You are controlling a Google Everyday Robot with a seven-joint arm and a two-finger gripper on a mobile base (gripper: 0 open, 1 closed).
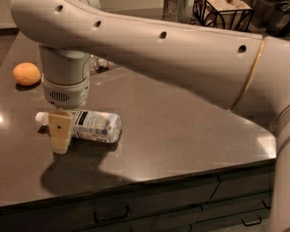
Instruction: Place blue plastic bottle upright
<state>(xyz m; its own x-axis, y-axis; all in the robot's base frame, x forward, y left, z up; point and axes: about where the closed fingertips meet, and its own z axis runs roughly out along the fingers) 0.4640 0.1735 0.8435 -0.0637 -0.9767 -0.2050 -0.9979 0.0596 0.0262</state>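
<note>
The blue bottle (94, 125) lies on its side at the left of the table (183, 129), cap pointing left. The gripper (61, 134) sits at its neck. I cannot tell whether it has hold.

end effector (61, 138) | pointing down, low left | arm (174, 57) extends from right

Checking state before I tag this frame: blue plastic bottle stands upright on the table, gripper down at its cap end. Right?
No. The camera view shows the blue plastic bottle lying on its side on the table, not upright. The rest holds: the gripper is down at its cap end.
</note>
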